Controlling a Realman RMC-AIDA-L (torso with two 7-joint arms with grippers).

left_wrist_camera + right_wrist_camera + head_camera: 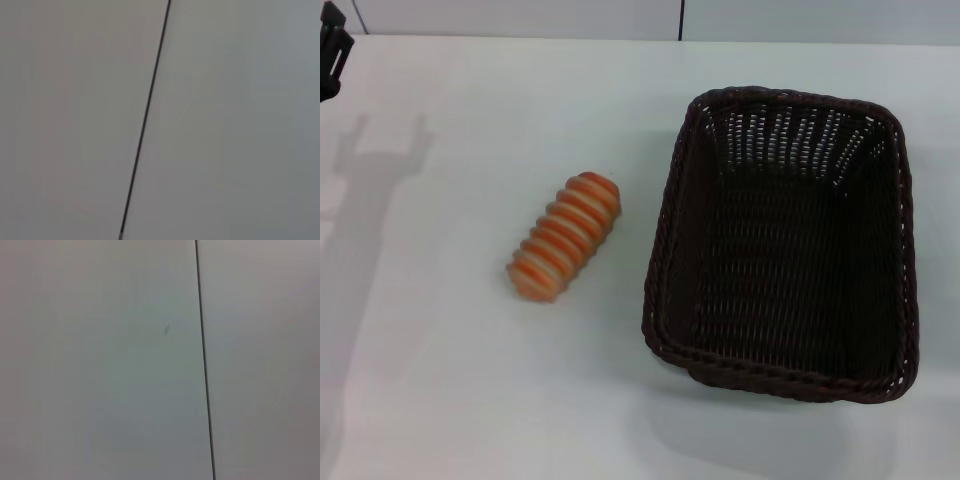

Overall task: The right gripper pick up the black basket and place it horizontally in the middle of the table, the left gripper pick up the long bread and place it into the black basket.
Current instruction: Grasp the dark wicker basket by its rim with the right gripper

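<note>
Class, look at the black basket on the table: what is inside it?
Nothing: the black basket shows only its bare woven floor. The long bread lies outside, on the table. The tabletop beneath the basket is covered.

White, smooth table (470, 400) filling the view. Resting on it at right: black basket (785, 245), upright, open side up, long axis running near to far. Lying left of that, well apart from it: long bread (565, 236), striped side up, angled from near-left to far-right.
</note>
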